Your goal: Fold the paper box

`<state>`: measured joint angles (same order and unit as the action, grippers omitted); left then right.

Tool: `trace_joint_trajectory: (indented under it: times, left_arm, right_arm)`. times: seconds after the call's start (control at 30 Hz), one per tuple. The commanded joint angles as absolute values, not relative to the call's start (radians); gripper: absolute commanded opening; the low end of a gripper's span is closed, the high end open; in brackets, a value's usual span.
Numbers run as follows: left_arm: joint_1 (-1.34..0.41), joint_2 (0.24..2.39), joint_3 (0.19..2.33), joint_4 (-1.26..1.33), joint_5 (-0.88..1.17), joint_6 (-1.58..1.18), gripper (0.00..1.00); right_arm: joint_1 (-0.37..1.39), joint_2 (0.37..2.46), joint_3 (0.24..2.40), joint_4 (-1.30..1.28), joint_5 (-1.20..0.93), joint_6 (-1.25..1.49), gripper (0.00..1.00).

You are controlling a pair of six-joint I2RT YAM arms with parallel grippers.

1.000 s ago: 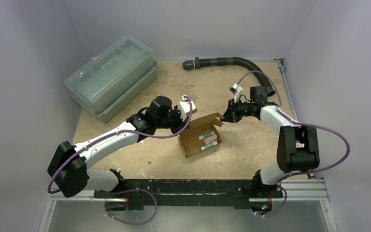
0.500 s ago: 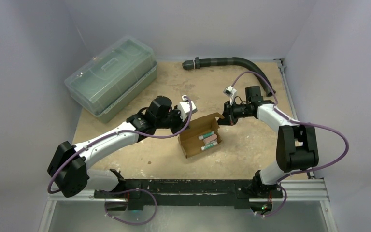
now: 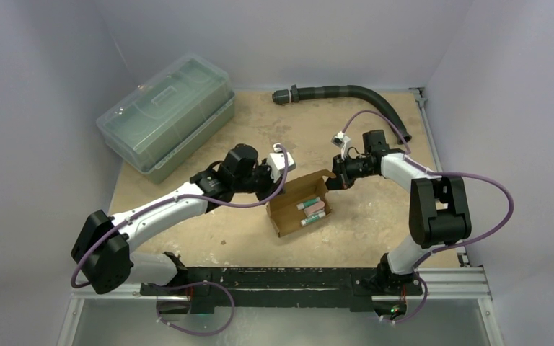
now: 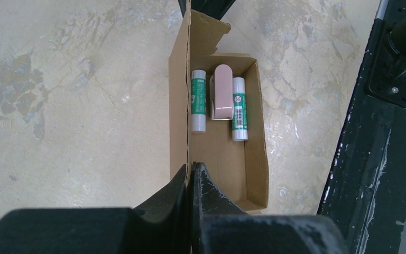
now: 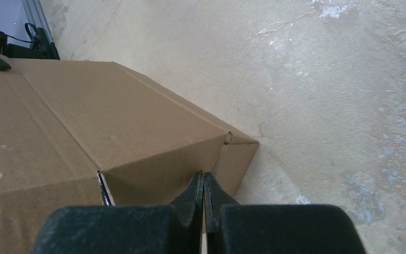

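The brown paper box (image 3: 286, 212) lies open mid-table with two green-and-white tubes (image 4: 198, 100) and a pink item (image 4: 222, 98) inside. My left gripper (image 3: 267, 189) is shut on the box's long left wall, which stands upright between the fingers in the left wrist view (image 4: 191, 172). My right gripper (image 3: 330, 181) is shut and empty beside the far end flap (image 3: 320, 175). In the right wrist view (image 5: 203, 180) the flap (image 5: 137, 127) slopes over the box end, with nothing pinched between the fingertips.
A large clear greenish lidded plastic bin (image 3: 166, 115) stands at the back left. A black corrugated hose (image 3: 339, 91) lies along the back edge. The black base rail (image 3: 296, 277) runs along the near edge, close to the box in the left wrist view (image 4: 380, 132).
My right wrist has shifted left toward the box. The left arm and the box have stayed in place.
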<state>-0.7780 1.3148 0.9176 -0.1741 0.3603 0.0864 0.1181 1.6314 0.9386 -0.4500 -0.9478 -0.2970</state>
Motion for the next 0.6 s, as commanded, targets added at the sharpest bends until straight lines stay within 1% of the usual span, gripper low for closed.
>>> trace_joint_trajectory:
  times: [0.0,0.57]
  left_arm:
    - [-0.798,1.328,0.911,-0.153,0.386,0.057,0.00]
    - [-0.846,1.329,0.897,-0.136,0.330,0.010,0.00]
  right_arm:
    - [0.126,1.622,0.984,-0.456,-0.928,-0.307,0.00]
    - [0.125,1.643,1.010,-0.507,-0.922,-0.346,0.00]
